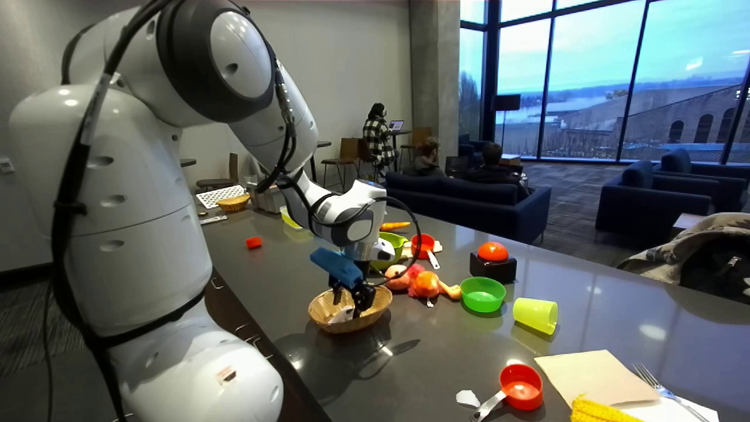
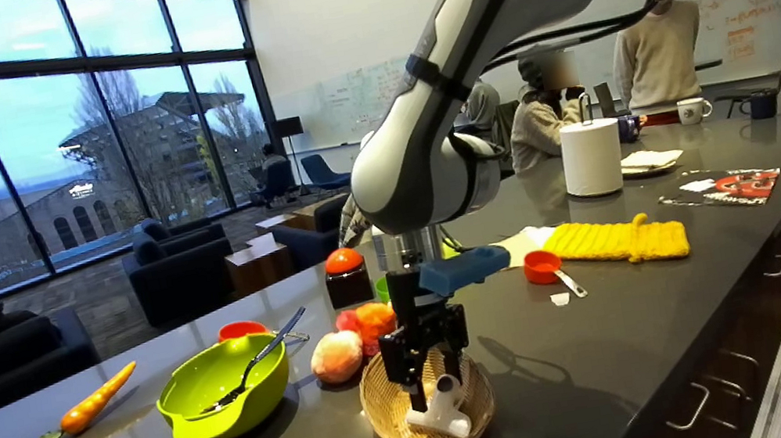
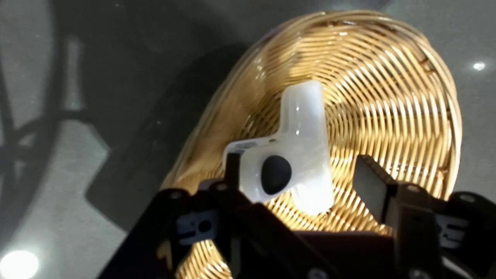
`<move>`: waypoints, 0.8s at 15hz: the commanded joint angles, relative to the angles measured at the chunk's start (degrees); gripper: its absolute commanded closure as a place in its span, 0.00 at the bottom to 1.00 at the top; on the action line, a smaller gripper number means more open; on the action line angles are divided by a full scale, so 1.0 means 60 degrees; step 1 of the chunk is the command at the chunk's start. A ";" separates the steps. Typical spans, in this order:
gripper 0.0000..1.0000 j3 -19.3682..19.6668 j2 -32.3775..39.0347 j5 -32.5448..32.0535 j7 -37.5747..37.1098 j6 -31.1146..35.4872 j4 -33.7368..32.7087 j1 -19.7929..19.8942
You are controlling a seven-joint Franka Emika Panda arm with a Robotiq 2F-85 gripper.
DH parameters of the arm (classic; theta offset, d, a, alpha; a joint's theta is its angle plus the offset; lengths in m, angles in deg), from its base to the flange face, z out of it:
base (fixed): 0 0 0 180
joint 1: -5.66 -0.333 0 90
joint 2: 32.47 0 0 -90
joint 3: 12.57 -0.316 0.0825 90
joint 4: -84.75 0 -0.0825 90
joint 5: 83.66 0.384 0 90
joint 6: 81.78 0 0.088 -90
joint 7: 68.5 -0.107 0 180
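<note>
White plastic piece (image 3: pixel 308 128): lies inside the wicker basket (image 3: pixel 395 97), one arm toward 12 o'clock in the wrist view, its dark spot (image 3: pixel 276 175) toward 8.
Gripper (image 3: pixel 298 170): we see its fingers (image 3: pixel 370 190) apart, most of the piece showing between them, nearer the 9 o'clock finger.
Closing well: we'd centre over the piece first, then squeeze gently, clear of the weave.
Lime bowl (image 2: pixel 234 423): 9 o'clock of the basket in an exterior view.
Hard to make out: contact at the 9 o'clock finger; the basket's 6 o'clock rim, blocked.
</note>
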 commanded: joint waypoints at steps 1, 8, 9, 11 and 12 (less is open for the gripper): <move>0.56 0.0059 0.0019 0.0367 0.0335 0.0066 -0.0028 0.0035; 0.89 0.0097 -0.0006 0.0398 0.0368 0.0048 -0.0114 0.0060; 0.90 0.0097 -0.0019 0.0396 0.0360 0.0054 -0.0129 0.0059; 0.92 0.0098 -0.0047 0.0408 0.0343 0.0036 -0.0152 0.0059; 0.93 0.0100 -0.0038 0.0394 0.0335 0.0043 -0.0169 0.0062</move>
